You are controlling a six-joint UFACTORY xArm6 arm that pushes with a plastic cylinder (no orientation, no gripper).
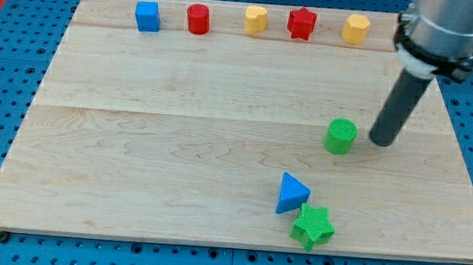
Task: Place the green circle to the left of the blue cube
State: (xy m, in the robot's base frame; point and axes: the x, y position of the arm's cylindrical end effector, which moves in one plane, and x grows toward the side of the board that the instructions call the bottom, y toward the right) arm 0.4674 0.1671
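The green circle (340,136) is a short green cylinder standing right of the board's middle. The blue cube (147,15) sits near the board's top edge, at the left end of a row of blocks, far from the green circle. My tip (381,140) rests on the board just to the right of the green circle, with a small gap between them. The dark rod rises from it up to the grey arm at the view's top right.
Right of the blue cube along the top edge stand a red cylinder (198,19), a yellow heart (255,20), a red star (302,22) and a yellow hexagon (356,28). A blue triangle (292,194) and a green star (313,226) touch near the bottom edge.
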